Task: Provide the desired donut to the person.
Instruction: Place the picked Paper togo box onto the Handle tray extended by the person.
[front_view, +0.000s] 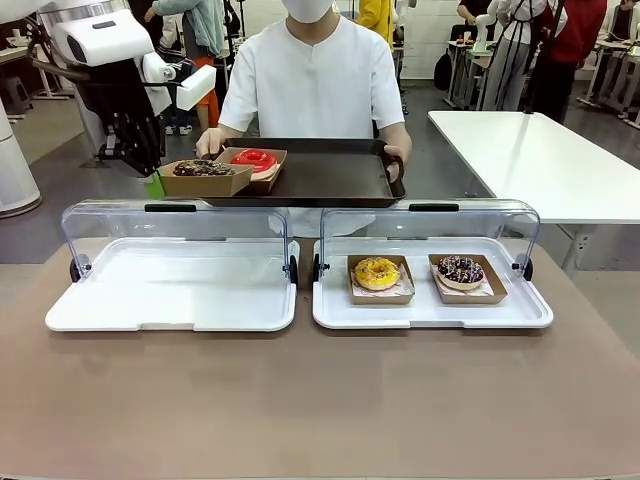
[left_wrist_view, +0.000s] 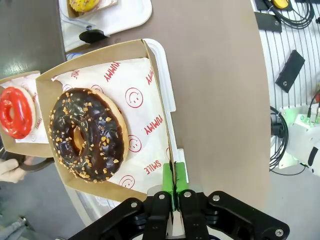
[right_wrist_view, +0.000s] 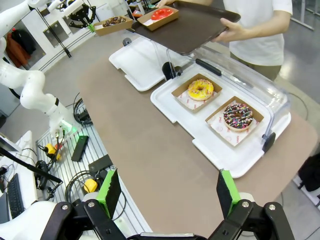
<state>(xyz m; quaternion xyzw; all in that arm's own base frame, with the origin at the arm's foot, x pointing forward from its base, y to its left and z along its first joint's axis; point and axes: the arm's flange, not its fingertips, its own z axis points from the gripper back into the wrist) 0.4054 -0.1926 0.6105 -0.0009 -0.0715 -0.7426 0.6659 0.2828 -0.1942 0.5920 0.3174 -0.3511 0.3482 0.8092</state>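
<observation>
Brown counter (front_view: 320, 400) runs across the near side. The person (front_view: 312, 80) in a white shirt stands at its far side, both hands on a dark tray (front_view: 330, 178) held above the far edge.

Two white display cases sit side by side on the counter, clear lids tipped up at the far side. The left case (front_view: 170, 295) has a bare base. The right case (front_view: 420, 312) holds two boxed donuts.

Left arm (front_view: 110, 50) comes in from far left. Left jaws are together, clamped on the side wall of a cardboard box (front_view: 205, 182). The box sits at the dark tray's near-left corner; cannot tell if it rests on the tray or hangs just beside it.

In that box, on printed paper, lies the chocolate donut (left_wrist_view: 87, 132) with nut crumbs. Just beside it, on the dark tray, is a red donut (front_view: 254, 159) in its own box.

In the right case, the yellow donut (front_view: 377, 272) is on the left and the sprinkled chocolate donut (front_view: 460, 270) on the right, a little apart.

Right jaws stand wide apart with nothing between them, above the counter's near edge.
</observation>
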